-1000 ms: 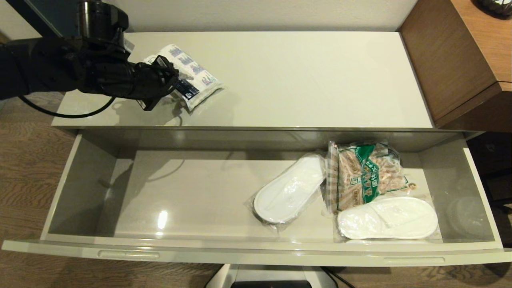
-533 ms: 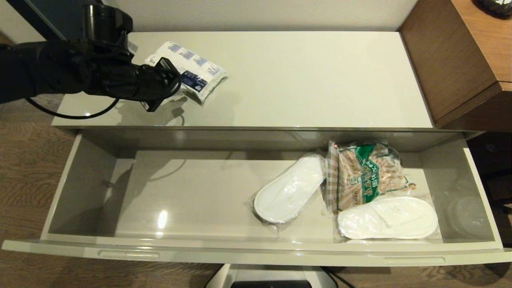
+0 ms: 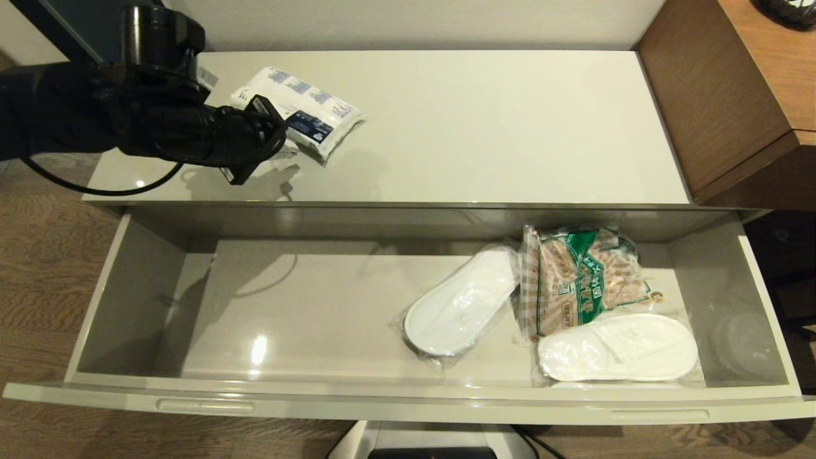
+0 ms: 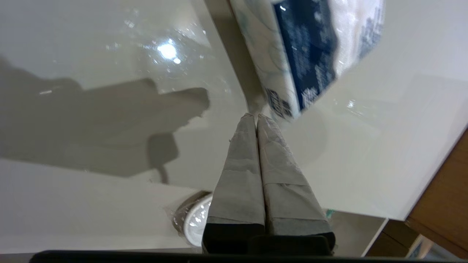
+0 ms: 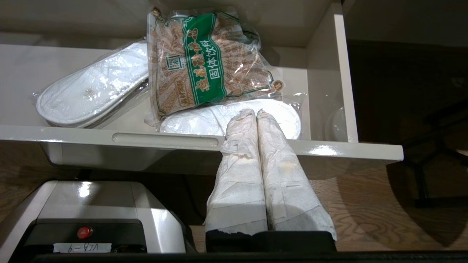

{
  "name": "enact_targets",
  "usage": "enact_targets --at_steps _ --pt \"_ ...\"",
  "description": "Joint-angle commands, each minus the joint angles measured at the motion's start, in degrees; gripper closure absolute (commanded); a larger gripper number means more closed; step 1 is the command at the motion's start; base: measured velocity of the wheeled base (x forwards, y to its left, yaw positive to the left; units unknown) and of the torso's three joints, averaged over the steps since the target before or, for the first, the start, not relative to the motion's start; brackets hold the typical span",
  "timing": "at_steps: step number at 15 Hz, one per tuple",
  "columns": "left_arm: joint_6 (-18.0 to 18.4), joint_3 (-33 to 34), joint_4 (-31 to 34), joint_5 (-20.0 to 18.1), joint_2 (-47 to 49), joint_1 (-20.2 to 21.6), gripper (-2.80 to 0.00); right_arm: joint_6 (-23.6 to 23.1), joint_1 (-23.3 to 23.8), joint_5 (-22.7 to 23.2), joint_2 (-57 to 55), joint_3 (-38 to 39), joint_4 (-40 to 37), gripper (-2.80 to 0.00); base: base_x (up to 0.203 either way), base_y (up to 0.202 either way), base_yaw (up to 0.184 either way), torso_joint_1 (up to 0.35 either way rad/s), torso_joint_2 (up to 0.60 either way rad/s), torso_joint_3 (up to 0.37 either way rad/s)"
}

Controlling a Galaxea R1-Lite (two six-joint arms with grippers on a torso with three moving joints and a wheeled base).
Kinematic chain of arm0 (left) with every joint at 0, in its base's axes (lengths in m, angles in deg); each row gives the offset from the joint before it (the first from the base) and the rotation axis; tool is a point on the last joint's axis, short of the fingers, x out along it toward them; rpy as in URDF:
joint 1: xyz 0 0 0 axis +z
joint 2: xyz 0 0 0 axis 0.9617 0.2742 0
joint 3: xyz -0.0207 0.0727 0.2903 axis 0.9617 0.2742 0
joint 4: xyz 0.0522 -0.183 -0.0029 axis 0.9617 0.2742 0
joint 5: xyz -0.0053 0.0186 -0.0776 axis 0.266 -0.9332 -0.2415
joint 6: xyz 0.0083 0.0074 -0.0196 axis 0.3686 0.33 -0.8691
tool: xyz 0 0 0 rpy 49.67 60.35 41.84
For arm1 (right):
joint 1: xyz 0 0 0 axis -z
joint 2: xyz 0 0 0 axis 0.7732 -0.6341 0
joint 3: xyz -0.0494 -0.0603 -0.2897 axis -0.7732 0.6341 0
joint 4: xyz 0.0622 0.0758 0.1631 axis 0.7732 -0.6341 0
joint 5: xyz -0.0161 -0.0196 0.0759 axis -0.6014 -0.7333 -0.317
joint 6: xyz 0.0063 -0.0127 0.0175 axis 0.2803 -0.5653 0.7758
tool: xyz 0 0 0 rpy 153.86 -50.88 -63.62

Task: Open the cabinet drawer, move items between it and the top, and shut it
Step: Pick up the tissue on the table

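Observation:
The cabinet drawer (image 3: pixel 408 403) stands pulled fully out. A white tissue packet (image 3: pixel 299 121) with blue prints and a dark label lies at the left of the top (image 3: pixel 497 127). My left gripper (image 3: pixel 273 135) hovers just beside the packet's near-left corner, shut with nothing between its fingers; in the left wrist view the packet (image 4: pixel 307 54) sits just past the closed gripper (image 4: pixel 256 116). Two wrapped white slippers (image 3: pixel 462 299) (image 3: pixel 615 347) lie in the drawer's right half. My right gripper (image 5: pixel 256 112) is shut and empty, low in front of the drawer's right front edge, out of the head view.
A green-and-tan snack bag (image 3: pixel 583 277) lies between the slippers, overlapping the nearer one. Taller brown wood-grain furniture (image 3: pixel 733 95) borders the top on the right. The drawer's left half is bare. The robot base (image 5: pixel 91 204) sits under the drawer front.
The tissue packet went from tilted at the left gripper's fingers to lying flat on the top, slightly farther back. The left gripper let it go, shut, and drew back a little.

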Motion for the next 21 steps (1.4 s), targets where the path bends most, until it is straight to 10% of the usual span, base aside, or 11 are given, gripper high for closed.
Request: enact_targets --at_steps 1,9,10,21 --pt "-0.2 3.0 0.0 -0.3 -3.5 -0.1 0.0 0.0 0.0 0.0 0.7 0.0 0.0 0.0 0.0 0.0 0.0 0.0 0.0 0.0" --pt "5.0 -1.9 3.1 0.0 0.3 -0.4 0.0 0.0 0.0 0.0 0.7 0.0 0.0 0.0 0.0 0.0 0.0 0.0 0.0 0.0" --pt "5.3 -2.6 2.9 0.1 1.9 -0.4 -2.8 0.0 0.0 0.0 0.7 0.0 0.0 0.0 0.0 0.0 0.0 0.0 0.0 0.0" --pt "5.0 5.8 -19.6 -0.3 1.2 1.5 -2.8 0.0 0.0 0.0 0.7 0.0 0.0 0.0 0.0 0.0 0.0 0.0 0.0 0.0"
